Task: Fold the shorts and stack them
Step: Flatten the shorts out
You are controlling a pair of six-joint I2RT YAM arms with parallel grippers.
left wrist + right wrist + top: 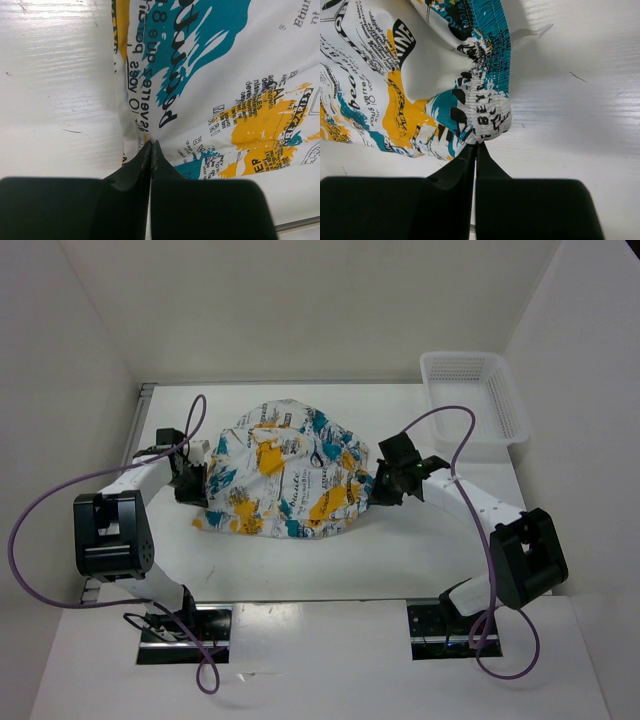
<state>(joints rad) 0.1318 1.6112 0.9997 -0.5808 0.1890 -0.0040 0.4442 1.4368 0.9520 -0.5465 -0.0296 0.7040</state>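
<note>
The shorts (210,75) run off both wrist views' top edges.

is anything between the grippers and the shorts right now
Nothing visible. The left gripper is shut on the shorts at their left edge, the right gripper on their gathered waistband; the mesh basket sits apart.

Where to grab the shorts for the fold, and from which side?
Pinch the shorts at their outer side edges, each arm coming in low from its own side. The right edge is bunched elastic waistband, easy to pinch; the left is a creased fold. The left gripper and right gripper are shut there.
</note>
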